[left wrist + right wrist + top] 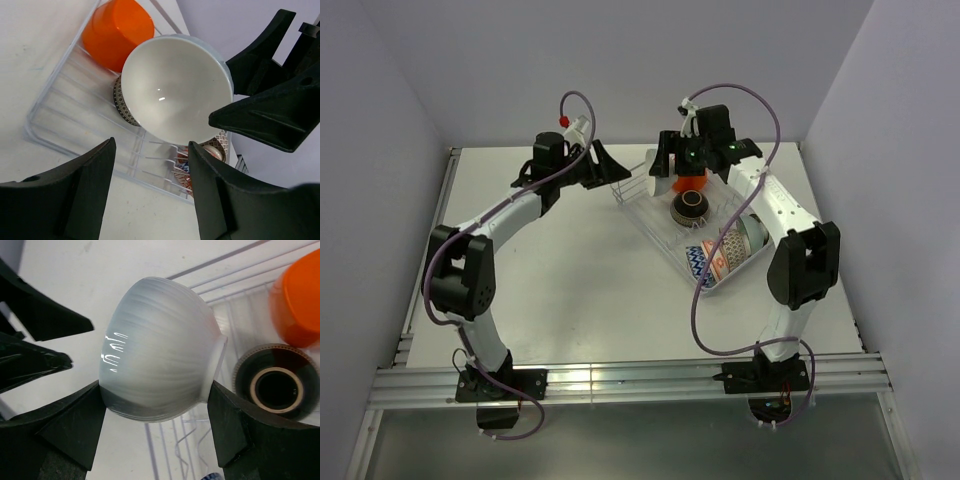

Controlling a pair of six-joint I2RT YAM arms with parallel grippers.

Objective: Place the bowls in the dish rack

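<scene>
My right gripper (157, 407) is shut on the pale teal bowl (160, 350), one finger on each side, and holds it tilted above the far left end of the dish rack (235, 270). In the left wrist view I see the bowl's pale inside (175, 90). The plain orange-red bowl (692, 183) and the dark brown bowl (689, 207) stand in the rack (645, 215). Patterned bowls, among them the blue zigzag one (698, 262), fill its near end. My left gripper (150, 190) is open and empty, just left of the rack (610, 165), facing the held bowl.
The rack sits diagonally at the table's back middle on a clear tray (75, 125). The two grippers are close together, with the left fingers (40, 315) just beyond the held bowl. Walls enclose the table (570, 280) on the left, back and right.
</scene>
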